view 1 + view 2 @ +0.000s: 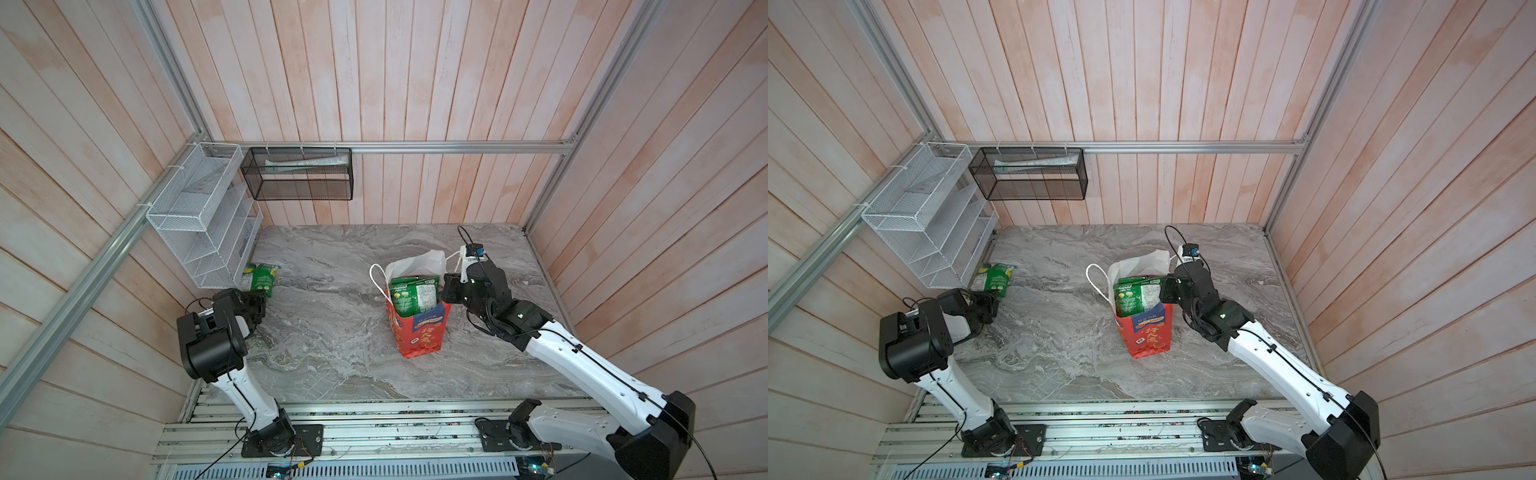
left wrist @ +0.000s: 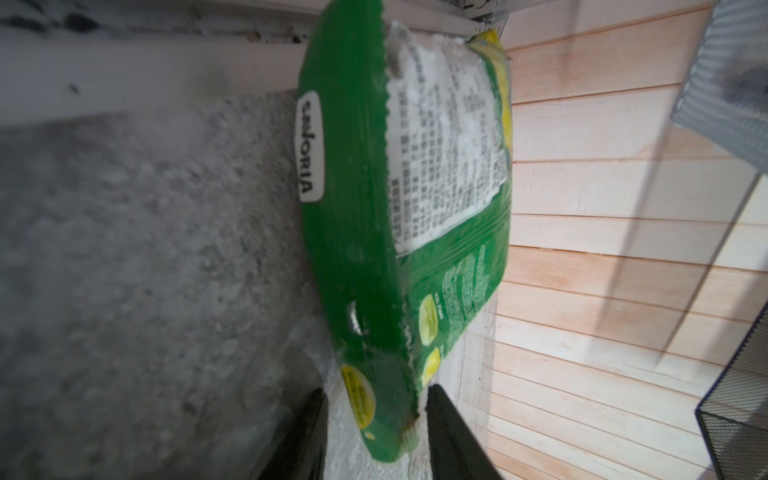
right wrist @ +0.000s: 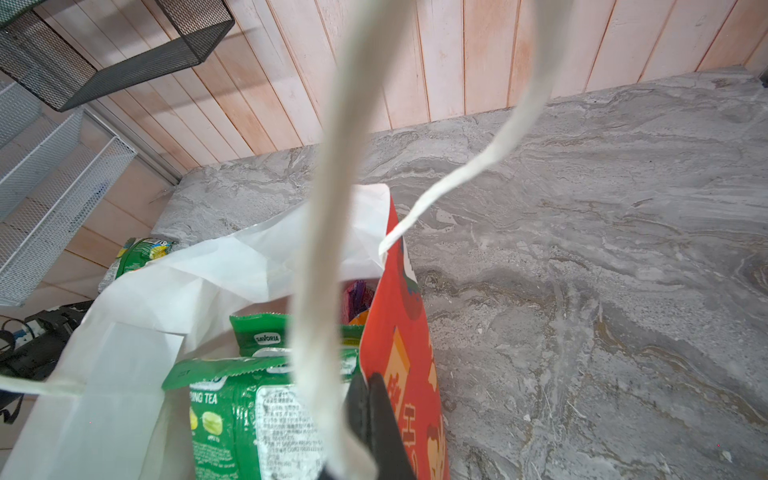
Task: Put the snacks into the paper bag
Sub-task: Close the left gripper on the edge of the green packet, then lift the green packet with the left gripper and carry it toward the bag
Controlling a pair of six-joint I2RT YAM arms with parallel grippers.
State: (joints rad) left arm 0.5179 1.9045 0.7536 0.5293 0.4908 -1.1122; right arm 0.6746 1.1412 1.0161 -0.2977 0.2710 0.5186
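Marble stretches open between wall-side green packet and paper bag.

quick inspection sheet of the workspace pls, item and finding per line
surface: grey marble tabletop
job's things: paper bag upright, mouth open, green packets poking out; loose green packet by the wall
clutter: nothing seen
grippers: left pincer straddles the loose packet's end, jaws apart; right pincer shut on the bag's wall
cables: black cable loops above the right wrist
surroundings: plank walls, white wire rack, black mesh basket
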